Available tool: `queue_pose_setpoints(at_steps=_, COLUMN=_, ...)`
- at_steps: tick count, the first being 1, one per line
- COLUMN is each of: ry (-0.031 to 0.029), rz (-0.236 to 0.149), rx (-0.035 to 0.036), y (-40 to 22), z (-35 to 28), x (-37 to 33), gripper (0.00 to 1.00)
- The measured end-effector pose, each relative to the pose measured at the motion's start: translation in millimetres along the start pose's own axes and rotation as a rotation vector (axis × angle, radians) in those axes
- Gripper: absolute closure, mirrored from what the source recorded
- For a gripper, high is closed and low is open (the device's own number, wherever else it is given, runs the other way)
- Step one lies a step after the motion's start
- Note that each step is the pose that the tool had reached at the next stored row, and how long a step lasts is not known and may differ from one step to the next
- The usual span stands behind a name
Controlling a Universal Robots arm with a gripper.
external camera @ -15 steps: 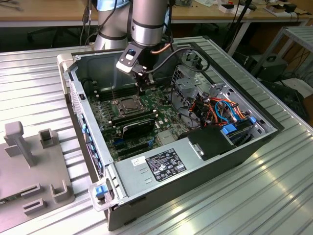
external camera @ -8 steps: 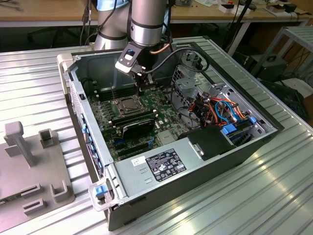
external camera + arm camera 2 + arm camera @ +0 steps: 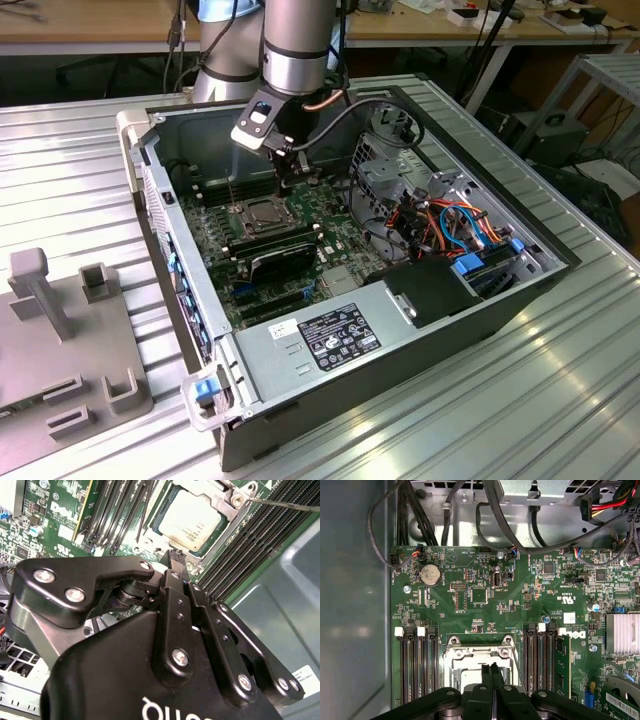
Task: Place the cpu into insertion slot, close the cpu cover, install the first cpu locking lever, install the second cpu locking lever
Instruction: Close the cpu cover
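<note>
The arm reaches down into an open computer case (image 3: 500,290) that sits on a metal table (image 3: 560,400). The gripper (image 3: 288,172) hangs over the green board (image 3: 485,595), very near the insertion slot (image 3: 149,540). In both wrist views its 2 black fingers (image 3: 499,676) are pressed flat together, with no gap, and nothing is caught between them. In the second wrist view the tips (image 3: 175,560) are just beside the edge of the slot, and I cannot tell if they touch it. The cpu (image 3: 192,517) lies flat inside the slot with its silver top facing up. The cpu cover (image 3: 220,502) lies down around it like a frame, so the chip shows through the square window. 1 thin metal lever (image 3: 285,504) sticks out from a corner of the cover, past the screw (image 3: 239,500), and it is not tucked down. Long black memory slots (image 3: 417,665) run along both sides of the slot. A round silver battery (image 3: 430,574) sits farther off on the board, and black cables (image 3: 510,535) hang along the board's far edge.
</note>
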State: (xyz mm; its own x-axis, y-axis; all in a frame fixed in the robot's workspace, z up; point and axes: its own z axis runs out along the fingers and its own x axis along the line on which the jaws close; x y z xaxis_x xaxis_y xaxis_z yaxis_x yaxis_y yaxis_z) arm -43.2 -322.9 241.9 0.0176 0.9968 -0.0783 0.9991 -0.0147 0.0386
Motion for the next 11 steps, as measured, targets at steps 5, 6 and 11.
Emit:
queue_pose_setpoints(at_steps=5, ry=0.0000, rz=0.000, rx=0.0000, y=-7.6, z=-0.1, x=-0.1, gripper=0.89)
queue_pose_setpoints(at_steps=6, ry=0.0001, rz=0.000, rx=0.0000, y=-9.6, z=-0.1, x=-0.1, gripper=0.89)
queue_pose_setpoints(at_steps=11, ry=0.0009, rz=0.000, rx=0.0000, y=-18.1, z=0.8, x=-0.2, gripper=0.89)
